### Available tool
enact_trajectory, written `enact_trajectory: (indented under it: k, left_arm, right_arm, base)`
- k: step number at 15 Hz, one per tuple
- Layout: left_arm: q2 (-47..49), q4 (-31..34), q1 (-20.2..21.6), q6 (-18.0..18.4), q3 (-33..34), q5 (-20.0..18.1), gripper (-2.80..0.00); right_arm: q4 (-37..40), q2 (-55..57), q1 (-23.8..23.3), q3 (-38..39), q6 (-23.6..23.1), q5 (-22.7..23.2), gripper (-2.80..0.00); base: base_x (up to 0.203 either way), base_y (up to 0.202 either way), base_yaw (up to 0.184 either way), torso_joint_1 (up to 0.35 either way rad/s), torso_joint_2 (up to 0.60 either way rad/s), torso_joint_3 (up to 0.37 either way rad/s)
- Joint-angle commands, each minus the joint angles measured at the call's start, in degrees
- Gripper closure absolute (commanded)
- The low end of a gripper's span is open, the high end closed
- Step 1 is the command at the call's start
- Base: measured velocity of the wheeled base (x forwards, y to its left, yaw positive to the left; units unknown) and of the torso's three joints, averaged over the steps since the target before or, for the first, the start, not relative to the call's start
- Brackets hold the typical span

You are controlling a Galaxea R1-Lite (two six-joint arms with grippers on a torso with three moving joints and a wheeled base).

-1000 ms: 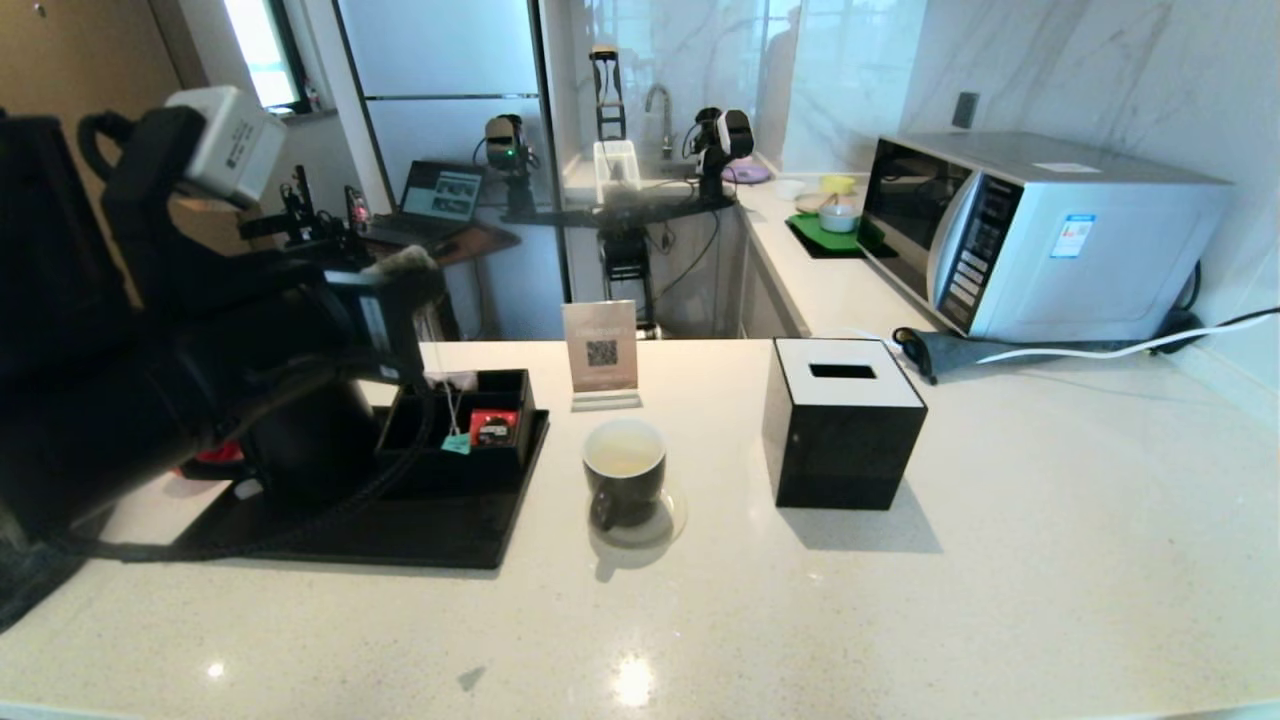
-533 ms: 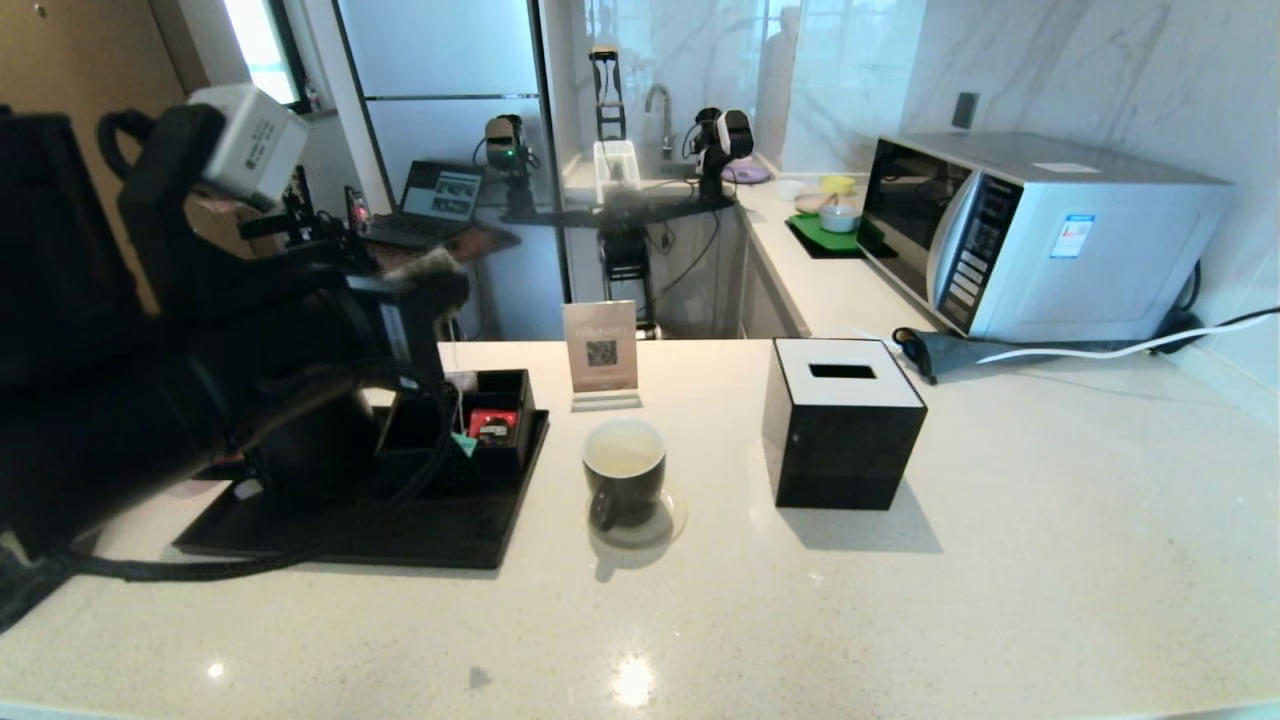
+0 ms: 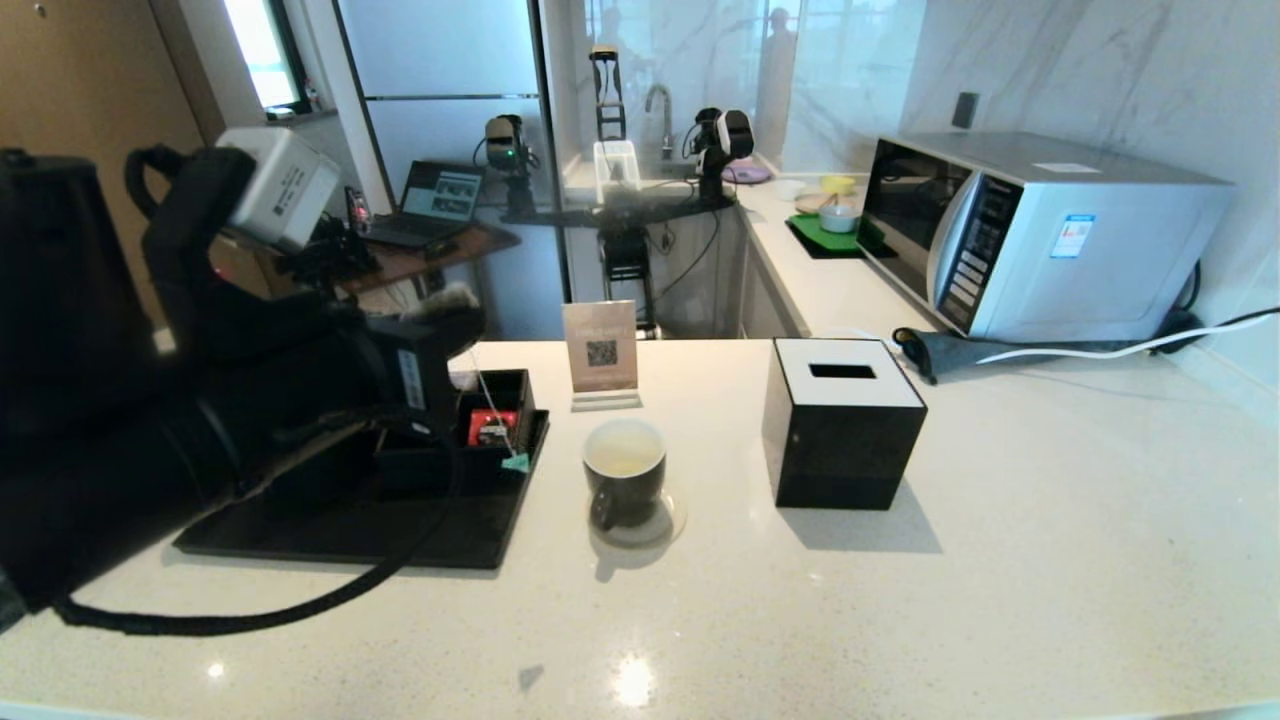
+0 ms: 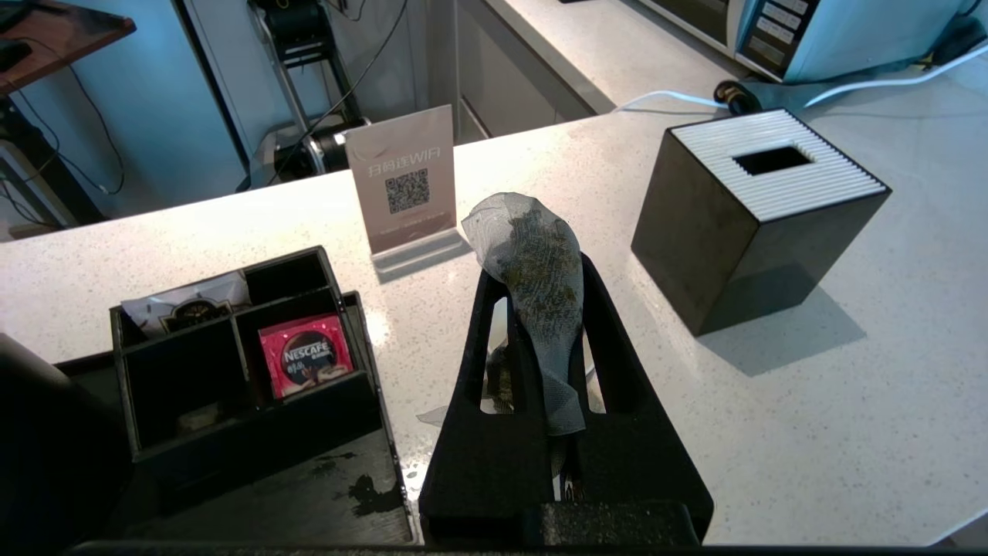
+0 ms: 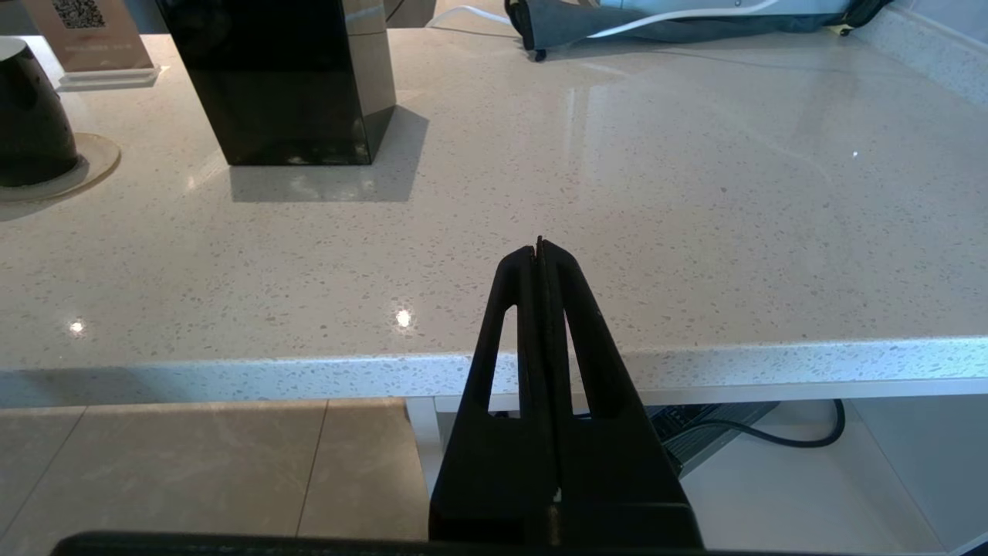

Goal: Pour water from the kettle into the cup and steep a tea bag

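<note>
A pale speckled stone counter [image 3: 900, 600] runs across a kitchen with marble-look walls, and on it, going from the largest thing down, stand a silver microwave [image 3: 1030, 235] at the back right, a black tissue box [image 3: 840, 425] with a white slotted top, a black tray [image 3: 400, 530] carrying a compartmented sachet holder [image 4: 231, 363], and the small dark cup [image 3: 624, 472] on its clear coaster between tray and tissue box. The kettle cannot be told apart from the dark arm that fills the left of the head view. Pouring looks done: the cup's cream inside shows a pale yellowish pool of water [image 3: 622, 462]. Steeping is what remains, by my reading. The left gripper [image 4: 532, 270] hangs above the counter just left of the cup, its fingers pressed onto the grey-green mesh tea bag [image 4: 536, 286], which bulges out past the tips, while the string trails down to a small tag [image 3: 515, 462] dangling over the tray's right edge (the bag is not yet over the cup, let alone in it). The right gripper [image 5: 539, 247] is parked off the near edge of the counter, fingers pressed together on nothing. As for writing, the red packet [image 4: 305, 363] in the holder reads NESCAFE, and the standing card [image 4: 405, 185] behind the cup carries a QR code under a line with "WiFi", seen mirrored from the wrist; the microwave's sticker is too small to read.
</note>
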Motion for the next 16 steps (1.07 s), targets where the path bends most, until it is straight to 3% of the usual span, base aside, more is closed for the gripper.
enact_trajectory:
  k: [1, 3, 6, 9, 12, 16]
  left_arm:
    - [-0.35, -0.01, -0.13, 0.59, 0.16, 0.13, 0.00]
    - [-0.65, -0.10, 0.02, 1.38, 0.29, 0.13, 0.00]
    - [-0.65, -0.19, -0.13, 1.46, 0.16, 0.13, 0.00]
    - [-0.83, -0.31, -0.04, 1.46, 0.22, 0.21, 0.00]
    - [-0.92, -0.63, -0.04, 1.46, 0.20, 0.21, 0.00]
    - [-1.62, -0.36, -0.04, 1.46, 0.29, 0.21, 0.00]
  right_arm:
    - [0.00, 0.07, 0.00, 0.00, -0.09, -0.01, 0.00]
    - [0.00, 0.07, 0.00, 0.00, -0.50, 0.08, 0.00]
    - [0.40, 0.07, 0.00, 0.00, -4.66, 0.38, 0.00]
    - [-2.54, 0.07, 0.05, -0.49, -4.01, 2.21, 0.00]
    - [-0.10, 1.43, 0.15, -6.37, -4.08, 5.35, 0.00]
    - [0.85, 12.82, 0.58, -14.13, -4.38, 11.56, 0.00]
  base:
    - [0.000, 0.000, 0.000, 0.000, 0.00, 0.000]
    - [0.000, 0.000, 0.000, 0.000, 0.00, 0.000]
    - [0.000, 0.000, 0.000, 0.000, 0.00, 0.000]
    - [0.000, 0.000, 0.000, 0.000, 0.00, 0.000]
    - [0.000, 0.000, 0.000, 0.000, 0.00, 0.000]
    - [0.000, 0.000, 0.000, 0.000, 0.00, 0.000]
